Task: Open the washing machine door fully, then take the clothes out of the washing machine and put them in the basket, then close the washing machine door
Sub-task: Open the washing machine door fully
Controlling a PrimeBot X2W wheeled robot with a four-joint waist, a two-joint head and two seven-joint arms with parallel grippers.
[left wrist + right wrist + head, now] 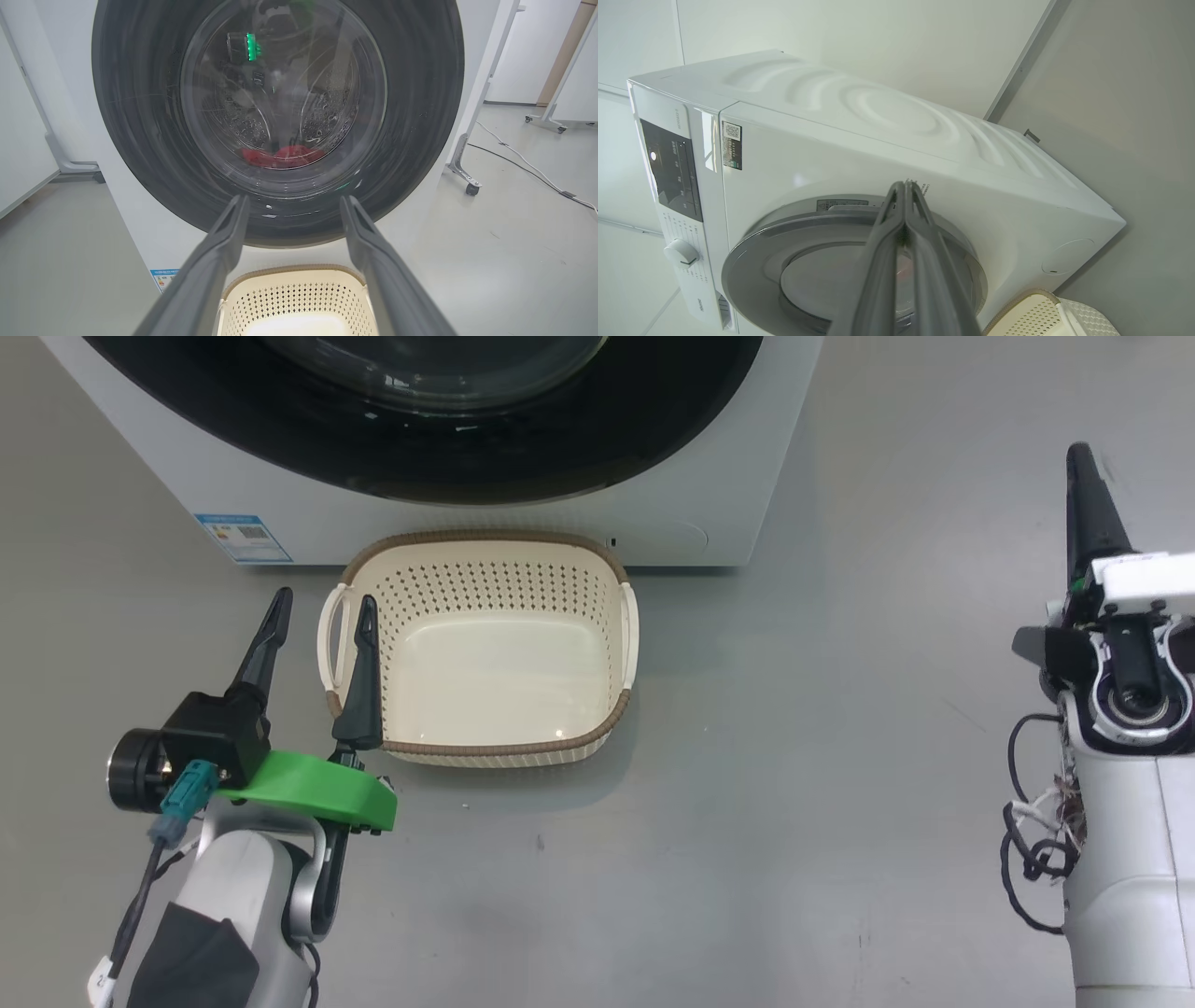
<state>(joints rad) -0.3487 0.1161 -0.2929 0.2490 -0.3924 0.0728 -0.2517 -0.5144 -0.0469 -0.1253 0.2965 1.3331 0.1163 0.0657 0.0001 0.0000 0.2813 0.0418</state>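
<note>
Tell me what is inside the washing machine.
Behind the glass of the door, red clothes lie low in the steel drum. The black rim hides the drum's sides; the number of garments is unclear.

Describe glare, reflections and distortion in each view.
Head view: even light, soft shadow beside the basket. Left wrist view: the washing machine door reflects a green light, hazing the clothes. Right wrist view: the washing machine appears tilted and bowed; the right pincer looks blurred.
</note>
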